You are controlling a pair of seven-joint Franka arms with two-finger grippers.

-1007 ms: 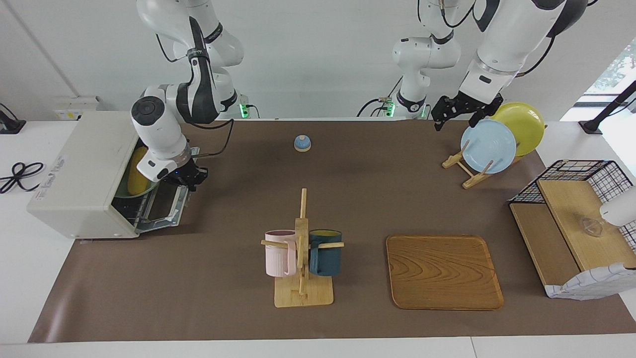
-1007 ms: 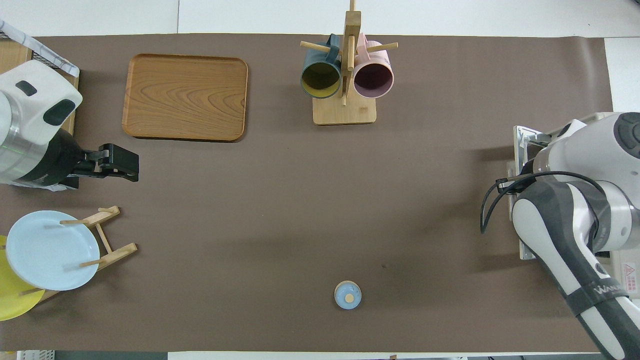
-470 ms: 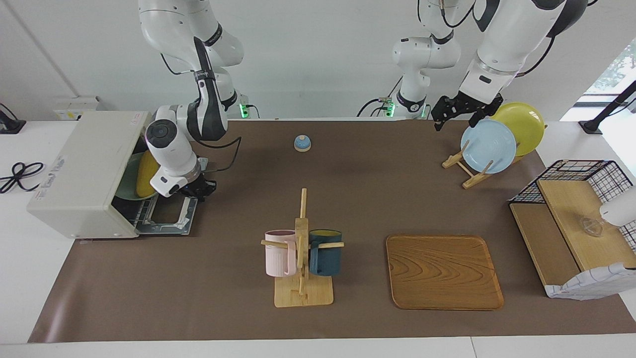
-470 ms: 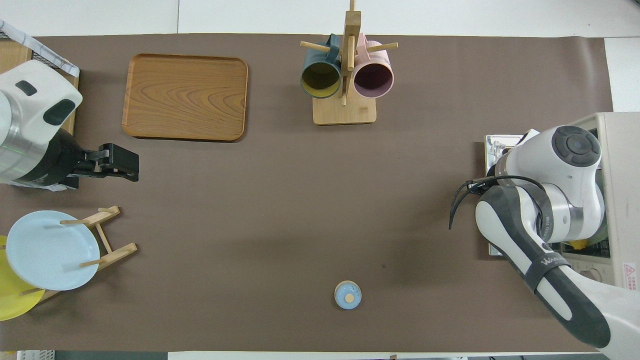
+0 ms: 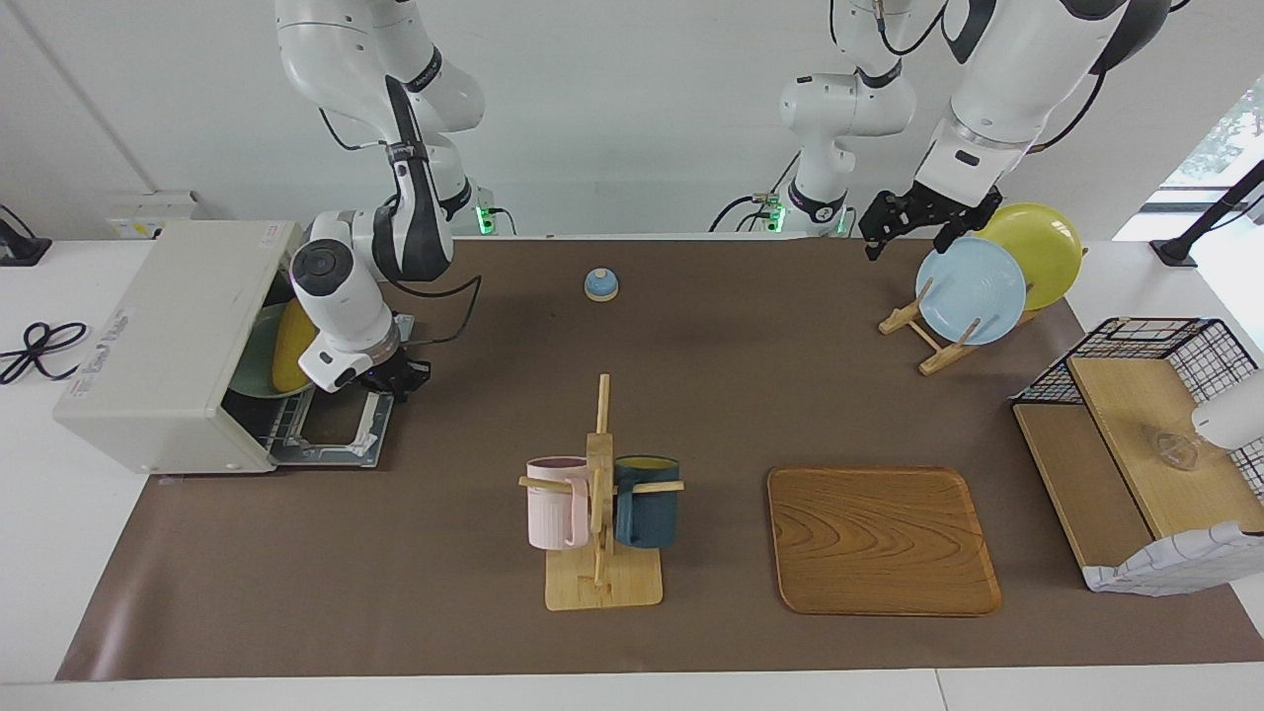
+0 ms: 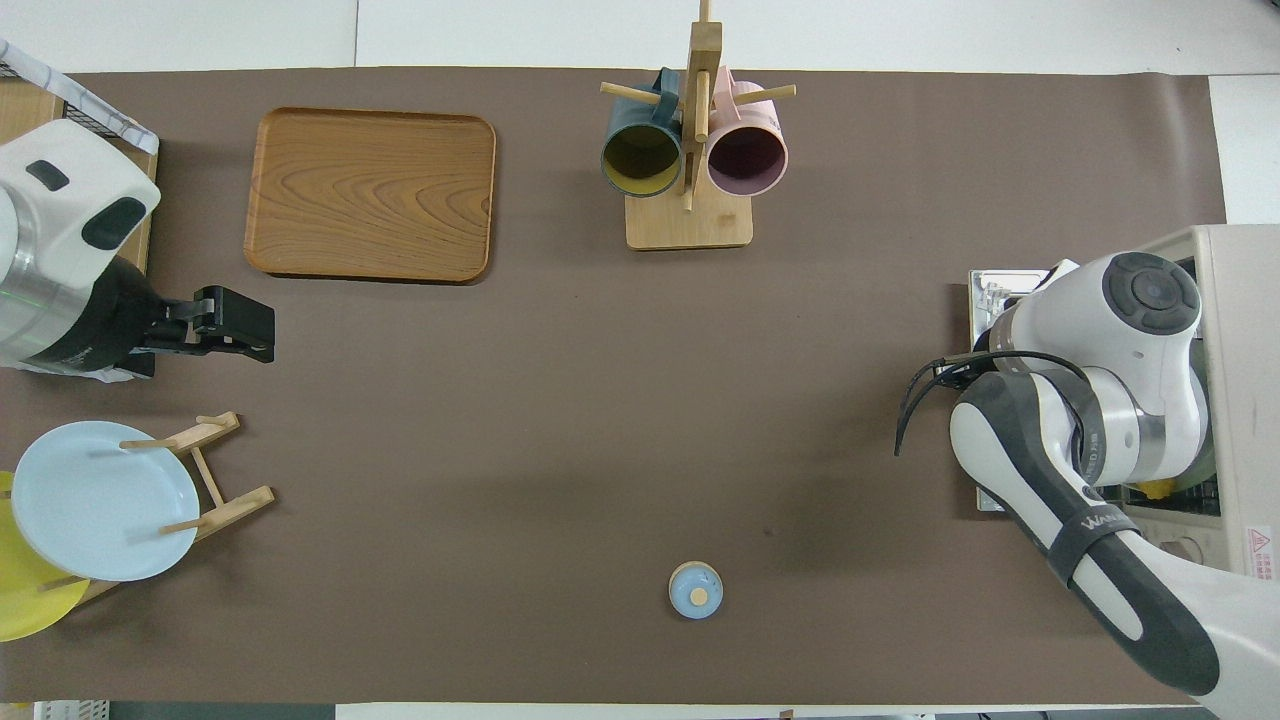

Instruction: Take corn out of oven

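Note:
The off-white oven (image 5: 158,336) stands at the right arm's end of the table, its glass door (image 5: 331,430) dropped open and lying flat. The yellow corn (image 5: 288,346) lies on a green plate (image 5: 255,351) inside the oven on the wire rack. My right gripper (image 5: 398,379) is low at the door's outer edge, near the middle of that edge. In the overhead view the right arm covers the oven's mouth; only the door's corner (image 6: 985,295) and a bit of corn (image 6: 1160,488) show. My left gripper (image 5: 901,242) waits in the air, open and empty, beside the plate rack; it also shows in the overhead view (image 6: 240,325).
A plate rack (image 5: 933,341) holds a blue plate (image 5: 970,289) and a yellow plate (image 5: 1037,242). A mug tree (image 5: 600,513) with a pink and a dark blue mug, a wooden tray (image 5: 879,541), a small blue bell (image 5: 600,284) and a wire shelf (image 5: 1145,434) stand on the brown mat.
The oven door has swung from half open down to flat. My right gripper moved with its edge, down and away from the oven. The left arm has barely moved.

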